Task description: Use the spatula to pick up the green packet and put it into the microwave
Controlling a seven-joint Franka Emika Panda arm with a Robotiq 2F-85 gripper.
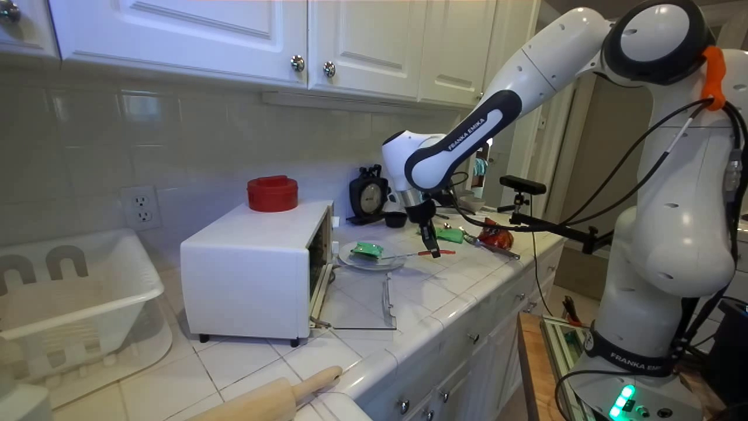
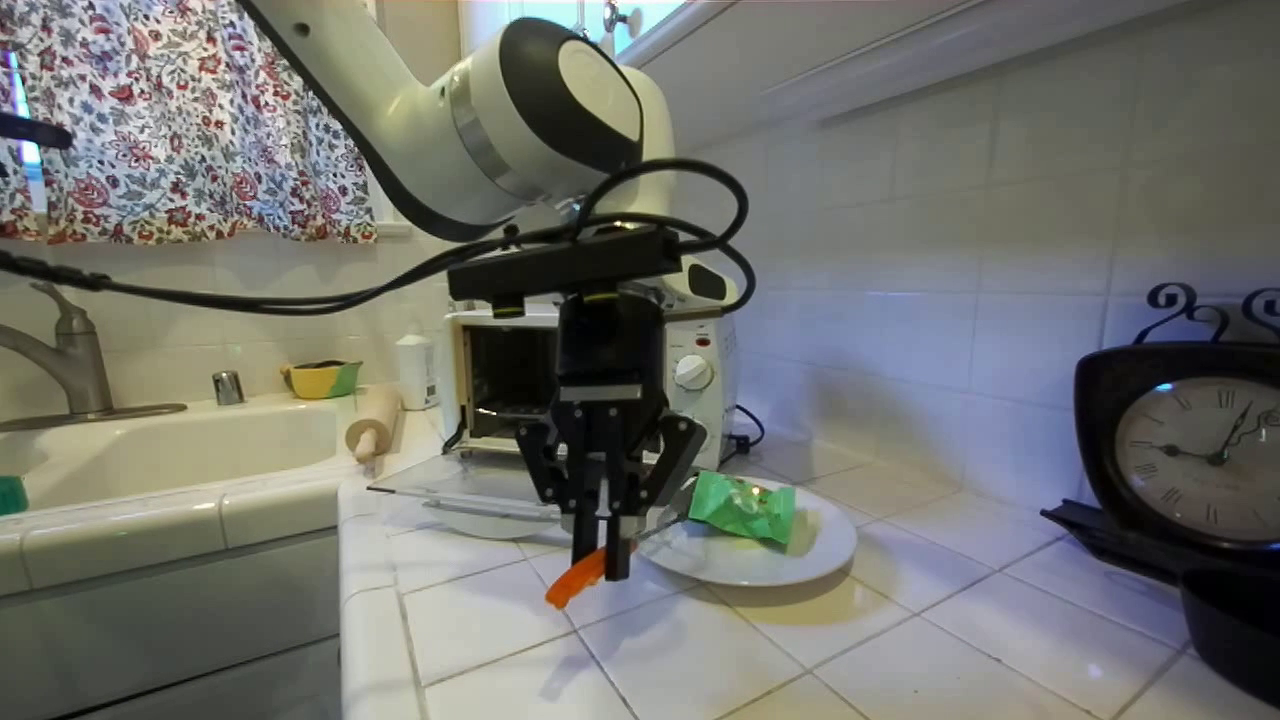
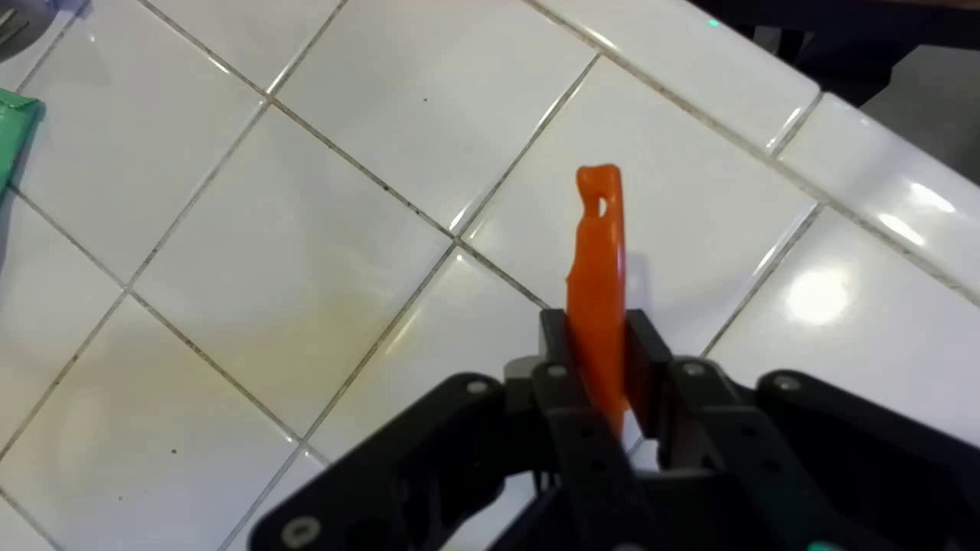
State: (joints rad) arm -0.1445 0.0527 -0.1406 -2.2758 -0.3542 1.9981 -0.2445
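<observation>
Orange-handled utensil (image 3: 600, 252) in my grip, green packet (image 2: 742, 508) on the plate (image 2: 770, 569)

My gripper (image 2: 602, 563) is closed down narrow: in the wrist view I see its two fingers (image 3: 645, 352) pinching the orange handle from both sides. The slim far end of the utensil reaches over the plate's edge, right by the packet; whether it goes underneath, I can't tell. In both exterior views the packet lies on the plate, near the front of the microwave (image 1: 245, 286), whose glass door (image 1: 359, 304) is lowered.
</observation>
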